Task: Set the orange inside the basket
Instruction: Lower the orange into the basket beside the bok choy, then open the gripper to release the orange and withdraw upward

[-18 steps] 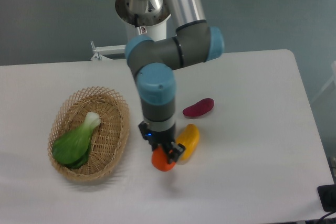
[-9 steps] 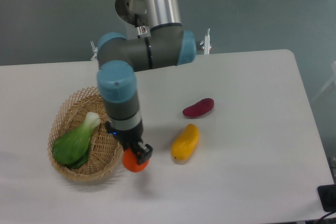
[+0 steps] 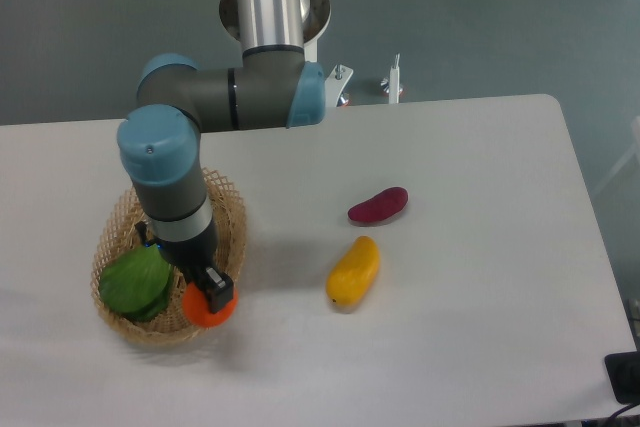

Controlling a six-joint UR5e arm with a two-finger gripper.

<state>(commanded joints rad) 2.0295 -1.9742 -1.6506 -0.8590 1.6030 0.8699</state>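
Note:
The orange (image 3: 203, 308) is a small round bright orange fruit held in my gripper (image 3: 208, 293), which is shut on it. It hangs over the near right part of the basket (image 3: 232, 215), an oval tan wicker basket at the table's left. My arm's wrist covers the basket's middle. A green leafy vegetable (image 3: 133, 280) lies in the basket's left half.
A yellow-orange mango-like fruit (image 3: 353, 271) lies on the white table right of the basket. A dark red oblong fruit (image 3: 378, 205) lies just behind it. The table's far edge has metal clamps (image 3: 393, 82).
My gripper has carried the orange leftward, from beside the yellow fruit to above the basket's near right part. The arm now covers part of the vegetable.

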